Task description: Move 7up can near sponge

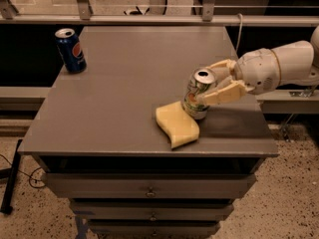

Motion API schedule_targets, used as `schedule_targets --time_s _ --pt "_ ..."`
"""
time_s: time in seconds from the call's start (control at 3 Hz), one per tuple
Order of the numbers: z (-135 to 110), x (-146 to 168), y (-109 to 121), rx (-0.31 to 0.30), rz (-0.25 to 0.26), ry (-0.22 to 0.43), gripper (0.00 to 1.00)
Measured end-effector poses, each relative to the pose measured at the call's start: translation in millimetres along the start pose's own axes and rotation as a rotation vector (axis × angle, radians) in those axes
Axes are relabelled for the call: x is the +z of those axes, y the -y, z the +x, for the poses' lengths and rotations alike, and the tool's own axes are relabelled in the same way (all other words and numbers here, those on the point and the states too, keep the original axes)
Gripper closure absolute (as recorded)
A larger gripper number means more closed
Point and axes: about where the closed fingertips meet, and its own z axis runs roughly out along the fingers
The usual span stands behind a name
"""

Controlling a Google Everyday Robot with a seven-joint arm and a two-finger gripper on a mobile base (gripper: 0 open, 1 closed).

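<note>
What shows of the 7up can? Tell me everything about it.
The 7up can is a pale silver-white metal soda can with green and yellow markings and a shiny silver top. It leans slightly, top toward the right, over the front right part of the table. Its base sits low beside the far corner of the pale-yellow sponge; whether they touch is unclear. The gripper, reaching in from the right, is opening around it with one finger behind and one in front.

Two cans point(70, 50) point(199, 93), one sponge point(177, 124), one end effector point(213, 83)
</note>
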Motion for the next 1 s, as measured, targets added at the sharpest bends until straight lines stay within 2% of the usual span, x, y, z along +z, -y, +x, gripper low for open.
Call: schedule_targets --time_s 0.33,0.67,1.0 --pt "2.7 1.4 -4.9 -0.005 -0.012 -0.006 0.12" --pt "5.3 1.5 -7.7 -0.004 -0.015 -0.010 0.00" --pt "5.8 1.5 -8.6 -0.002 -0.016 -0.012 0.00"
